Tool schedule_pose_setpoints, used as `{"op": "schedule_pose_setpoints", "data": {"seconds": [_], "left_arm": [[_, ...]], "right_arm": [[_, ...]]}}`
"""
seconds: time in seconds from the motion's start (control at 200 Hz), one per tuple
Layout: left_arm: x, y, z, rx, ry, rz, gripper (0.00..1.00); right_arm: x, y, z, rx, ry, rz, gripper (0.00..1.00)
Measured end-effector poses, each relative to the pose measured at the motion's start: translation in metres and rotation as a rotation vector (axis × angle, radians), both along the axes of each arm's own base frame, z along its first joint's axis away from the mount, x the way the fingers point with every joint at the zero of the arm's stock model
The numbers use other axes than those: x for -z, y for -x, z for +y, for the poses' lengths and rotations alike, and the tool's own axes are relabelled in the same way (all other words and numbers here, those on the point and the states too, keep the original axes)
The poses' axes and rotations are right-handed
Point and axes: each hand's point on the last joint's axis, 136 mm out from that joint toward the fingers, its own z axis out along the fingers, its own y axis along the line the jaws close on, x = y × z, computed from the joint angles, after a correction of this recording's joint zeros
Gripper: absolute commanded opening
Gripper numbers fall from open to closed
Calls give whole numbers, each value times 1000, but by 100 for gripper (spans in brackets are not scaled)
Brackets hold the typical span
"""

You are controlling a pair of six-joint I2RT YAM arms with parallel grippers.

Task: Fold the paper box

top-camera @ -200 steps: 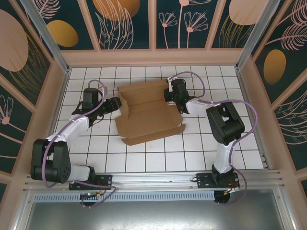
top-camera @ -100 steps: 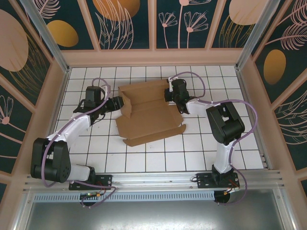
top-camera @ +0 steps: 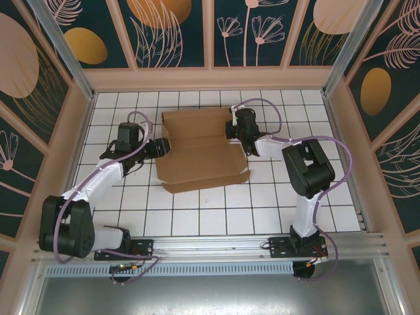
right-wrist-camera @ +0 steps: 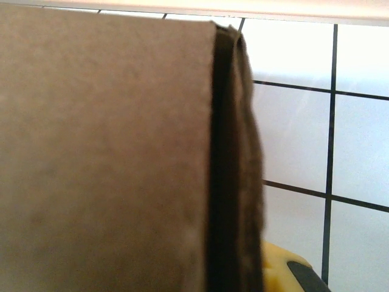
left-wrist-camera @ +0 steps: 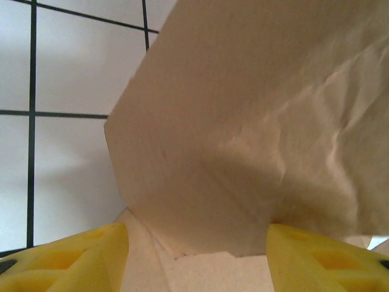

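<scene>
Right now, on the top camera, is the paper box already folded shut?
No, the paper box lies spread open on the tiled table, its brown panels and creases facing up.

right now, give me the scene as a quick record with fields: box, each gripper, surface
paper box: brown cardboard sheet lying open mid-table, creases showing, not yet closed up
left gripper: open, at the box's left edge, yellow fingers on either side of a flap
right gripper: shut, pinching the box's right edge by the far panel
table: white tiles with a black grid
</scene>
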Motion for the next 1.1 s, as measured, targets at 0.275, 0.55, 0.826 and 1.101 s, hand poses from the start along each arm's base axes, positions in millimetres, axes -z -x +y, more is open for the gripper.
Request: {"op": "schedule_pose_setpoints", "data": {"seconds": [0.275,0.55,0.826,1.101], "left_arm": [[3,-3,7,-13,-52,-7,61],[-1,-28,18,-62,-128,-37,68],[0,-41,13,-49,-118,-63,76],[-2,-48,7,-31,-102,-95,78]], "right_arm": [[0,-1,0,4,-9,-3,0],[0,0,1,2,-15,-17,0],[1,0,1,4,-16,-22,0],[0,1,2,2,-16,-23,0]]}}
